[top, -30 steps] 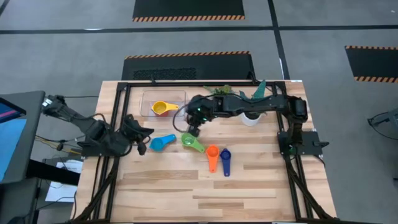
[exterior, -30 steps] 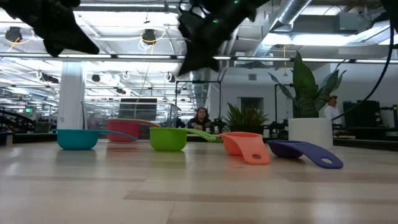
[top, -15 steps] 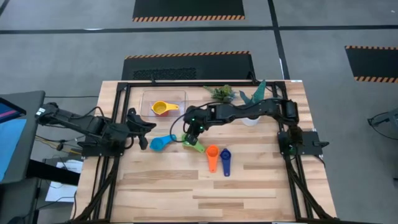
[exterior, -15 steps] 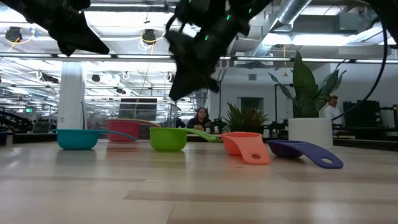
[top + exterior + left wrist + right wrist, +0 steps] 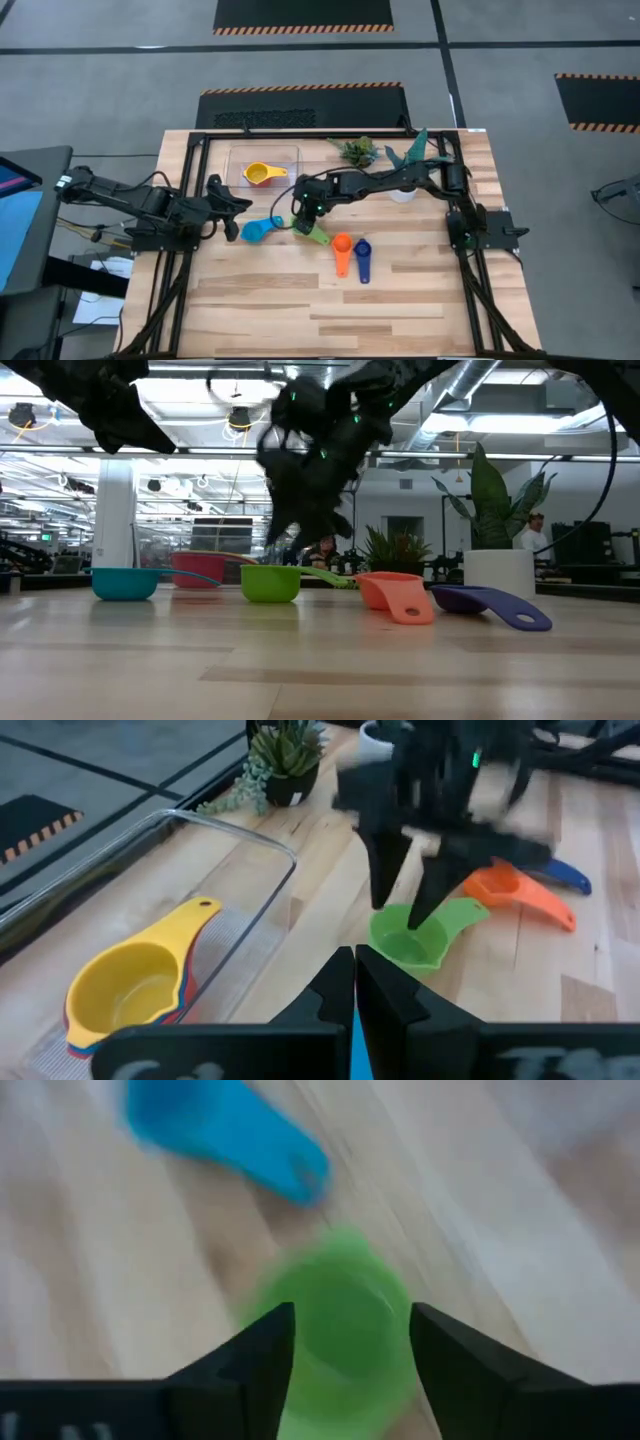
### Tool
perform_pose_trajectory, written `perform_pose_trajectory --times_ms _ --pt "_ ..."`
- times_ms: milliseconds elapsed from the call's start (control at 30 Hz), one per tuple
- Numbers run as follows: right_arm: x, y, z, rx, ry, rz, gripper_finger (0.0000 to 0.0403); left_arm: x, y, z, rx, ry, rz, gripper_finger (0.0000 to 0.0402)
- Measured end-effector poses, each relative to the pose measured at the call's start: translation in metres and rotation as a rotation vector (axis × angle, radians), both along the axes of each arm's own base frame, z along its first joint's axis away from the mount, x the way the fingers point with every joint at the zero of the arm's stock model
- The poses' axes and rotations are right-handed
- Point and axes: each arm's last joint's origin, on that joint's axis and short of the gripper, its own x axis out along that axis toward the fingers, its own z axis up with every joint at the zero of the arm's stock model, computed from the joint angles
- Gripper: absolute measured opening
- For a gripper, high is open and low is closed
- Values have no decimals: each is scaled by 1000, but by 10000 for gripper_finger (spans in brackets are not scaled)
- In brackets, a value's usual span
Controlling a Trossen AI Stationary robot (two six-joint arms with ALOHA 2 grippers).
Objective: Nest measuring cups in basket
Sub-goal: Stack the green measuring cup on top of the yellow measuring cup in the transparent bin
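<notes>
The clear basket point(image 5: 262, 160) at the far left holds a yellow measuring cup point(image 5: 130, 982) nested on a red one point(image 5: 197, 568). On the table lie a light blue cup point(image 5: 262, 230), a green cup point(image 5: 312, 233), an orange cup point(image 5: 341, 252) and a dark blue cup point(image 5: 362, 259), each resting on its bowl's bottom. My right gripper point(image 5: 398, 915) hangs open just over the green cup's bowl point(image 5: 338, 1335), one finger to each side, pointing down. My left gripper point(image 5: 353, 988) is shut and holds nothing, above the table to the left of the light blue cup.
A white plant pot point(image 5: 402, 192) stands under my right arm at the far right. Small green plants point(image 5: 355, 150) sit by the far edge. The near half of the wooden table point(image 5: 330, 310) is bare.
My right gripper has come down to just above the green cup, and its fingers have opened. My left gripper has shifted a little toward the far edge. The cups have stayed where they were.
</notes>
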Motion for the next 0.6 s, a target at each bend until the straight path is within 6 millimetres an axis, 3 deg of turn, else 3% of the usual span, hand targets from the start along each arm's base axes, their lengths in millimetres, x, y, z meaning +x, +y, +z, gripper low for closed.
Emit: perform_pose_trajectory --times_ms 100,300,600 --pt "1 4 -19 25 51 -16 230 1 0 -1 -3 4 0 0" --pt "2 7 -28 90 79 -60 220 3 -1 -2 -15 18 -19 0" --pt "5 11 -22 125 39 -91 201 4 -2 -3 -14 23 -19 0"
